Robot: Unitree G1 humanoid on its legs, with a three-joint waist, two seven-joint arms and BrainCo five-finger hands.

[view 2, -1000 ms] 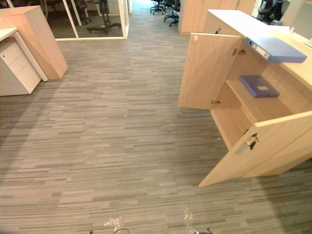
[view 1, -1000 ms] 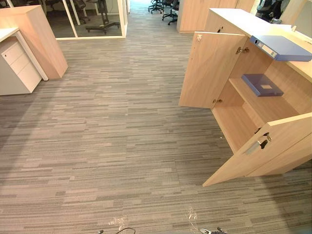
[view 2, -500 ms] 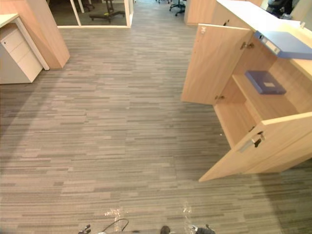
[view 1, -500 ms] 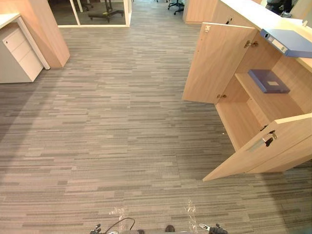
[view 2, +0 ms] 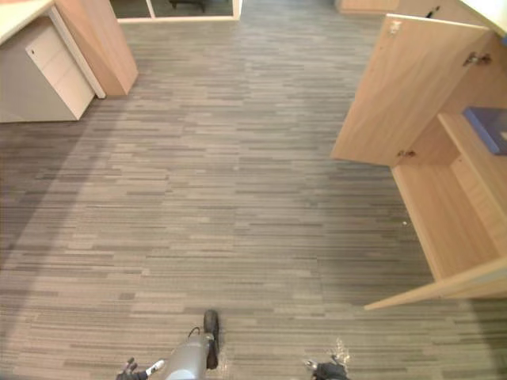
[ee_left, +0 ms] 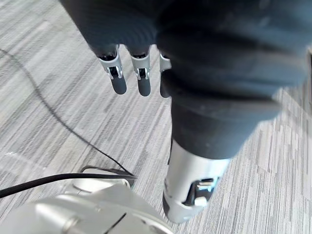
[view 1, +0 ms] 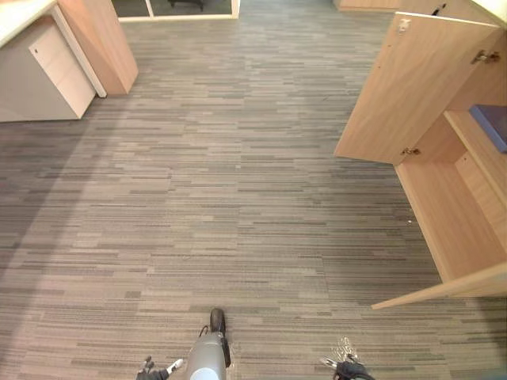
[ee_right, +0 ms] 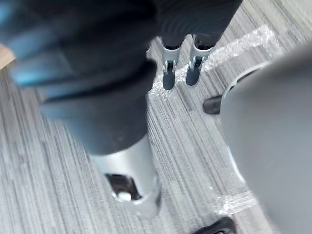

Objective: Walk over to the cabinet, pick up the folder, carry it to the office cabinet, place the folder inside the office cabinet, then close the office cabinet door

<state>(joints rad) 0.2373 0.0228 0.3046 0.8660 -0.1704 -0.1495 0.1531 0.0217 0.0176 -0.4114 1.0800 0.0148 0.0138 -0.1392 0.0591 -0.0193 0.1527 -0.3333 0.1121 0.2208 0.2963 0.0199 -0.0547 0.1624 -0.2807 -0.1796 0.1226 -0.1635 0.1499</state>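
So the blue folder (view 1: 493, 125) is lying flat on the upper shelf (view 1: 474, 146) inside the office cabinet (view 1: 455, 226). Just one corner of it is in frame and the rest is cut off, so honestly I can't tell which way its long axis runs or where the spine points. The bit that shows has one edge running roughly along the shelf's front lip.

The office cabinet is wide open. The far door (view 1: 412, 87) is swung out into the room, with a hinge (view 1: 483, 57) near its top and another lower down. The near door (view 1: 444, 291) is swung out too and seen almost edge-on, below the level of the folder's shelf.

Both robot hands are well apart from the office cabinet and nowhere near the folder, hanging low over the grey striped carpet (view 1: 222, 182). The left robot hand (ee_left: 143, 73) has its fingers straight and loose, pointing down at the carpet, with nothing in it. Same deal with the right robot hand (ee_right: 169, 73): fingers straight, nothing held. There's a shiny patch of clear tape (ee_right: 243, 44) stuck on the carpet past its fingertips.

Across the carpet from the office cabinet there's a white drawer unit (view 1: 40, 79) tucked under a light worktop (view 1: 20, 12), with a wood side panel (view 1: 99, 39) right beside it.
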